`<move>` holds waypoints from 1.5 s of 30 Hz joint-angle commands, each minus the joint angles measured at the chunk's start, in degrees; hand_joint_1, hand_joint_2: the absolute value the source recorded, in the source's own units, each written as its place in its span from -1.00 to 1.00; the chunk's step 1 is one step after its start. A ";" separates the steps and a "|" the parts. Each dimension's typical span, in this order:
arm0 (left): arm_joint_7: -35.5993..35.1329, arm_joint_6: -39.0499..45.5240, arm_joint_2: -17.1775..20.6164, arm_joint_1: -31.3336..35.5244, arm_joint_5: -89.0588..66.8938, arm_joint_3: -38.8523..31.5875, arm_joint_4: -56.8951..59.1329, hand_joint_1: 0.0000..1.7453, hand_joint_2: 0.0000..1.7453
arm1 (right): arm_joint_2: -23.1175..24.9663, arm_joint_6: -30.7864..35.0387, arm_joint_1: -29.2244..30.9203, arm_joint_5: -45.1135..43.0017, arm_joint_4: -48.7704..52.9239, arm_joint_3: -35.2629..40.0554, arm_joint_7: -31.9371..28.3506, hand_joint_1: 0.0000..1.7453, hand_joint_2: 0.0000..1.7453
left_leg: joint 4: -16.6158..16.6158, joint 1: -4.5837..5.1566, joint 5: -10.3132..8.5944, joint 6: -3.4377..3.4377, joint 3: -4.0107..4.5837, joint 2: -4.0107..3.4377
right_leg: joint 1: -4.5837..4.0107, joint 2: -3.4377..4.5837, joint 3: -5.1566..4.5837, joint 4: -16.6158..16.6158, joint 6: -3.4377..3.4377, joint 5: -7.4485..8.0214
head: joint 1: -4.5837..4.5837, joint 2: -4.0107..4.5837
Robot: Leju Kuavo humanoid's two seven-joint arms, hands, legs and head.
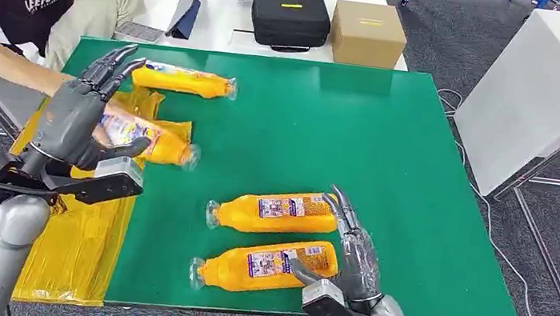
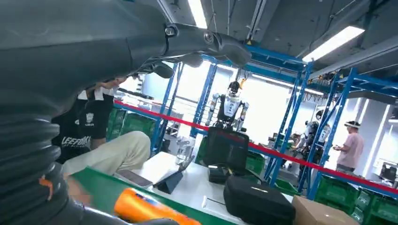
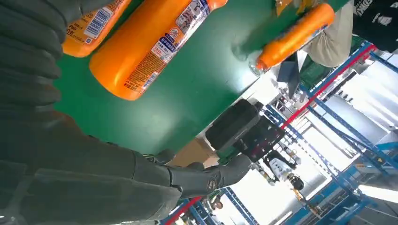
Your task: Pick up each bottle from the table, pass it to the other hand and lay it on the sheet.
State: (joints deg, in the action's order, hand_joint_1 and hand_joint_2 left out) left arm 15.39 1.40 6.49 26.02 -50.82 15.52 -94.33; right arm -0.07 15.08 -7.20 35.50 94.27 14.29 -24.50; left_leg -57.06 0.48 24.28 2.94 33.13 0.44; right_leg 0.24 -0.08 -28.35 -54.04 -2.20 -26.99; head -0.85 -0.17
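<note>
Grey fingers, left hand: spread and empty, high over the yellow sheet at the table's left edge.
Fingers, right hand: spread and released, just beside the near bottle.
Other bottles: middle bottle just beyond; far bottle well apart.
Doing it well: settle each bottle flat on the sheet before letting go, else it may roll onto the green table.
</note>
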 commanded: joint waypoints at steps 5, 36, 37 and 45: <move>2.28 -5.71 -3.34 -5.83 33.09 -4.10 -6.01 -1.00 1.00 | -1.93 9.29 -1.97 16.84 9.58 -1.44 6.03 -1.00 1.00 | 0.00 0.02 0.06 -0.12 -0.02 -0.07 | 0.02 0.05 0.01 0.00 0.03 -0.05 | 0.00 0.00; 7.78 -16.33 -7.59 -12.45 49.75 1.52 6.61 -1.00 1.00 | -2.51 -13.51 37.54 28.08 -40.53 12.56 23.84 -1.00 1.00 | 0.03 0.04 -0.01 -0.14 -0.07 -0.33 | 0.05 0.26 -0.06 -0.11 0.04 0.08 | 0.02 0.00; 7.88 -16.23 -7.56 -12.30 49.76 1.37 6.92 -1.00 1.00 | -2.15 -13.82 38.20 27.62 -41.36 13.01 23.54 -1.00 1.00 | 0.00 0.05 -0.02 -0.08 -0.02 -0.26 | 0.06 0.20 -0.10 -0.14 0.02 0.07 | 0.00 0.00; 7.53 -15.66 -7.70 -11.18 50.73 0.09 8.28 -1.00 1.00 | 0.05 -15.79 42.52 24.39 -47.65 16.24 22.05 -1.00 1.00 | 0.01 0.02 -0.03 -0.18 -0.06 -0.28 | 0.04 0.20 -0.06 -0.13 0.06 0.06 | -0.02 -0.02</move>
State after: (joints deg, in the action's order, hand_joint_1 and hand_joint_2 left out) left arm 23.28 -14.62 -1.22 11.56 -0.90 15.85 -91.56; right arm -2.43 0.68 28.70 61.75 59.48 24.94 -1.64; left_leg -57.08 0.55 24.23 2.97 33.19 0.29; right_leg 0.32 0.01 -28.51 -54.21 -2.22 -26.94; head -0.87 -0.20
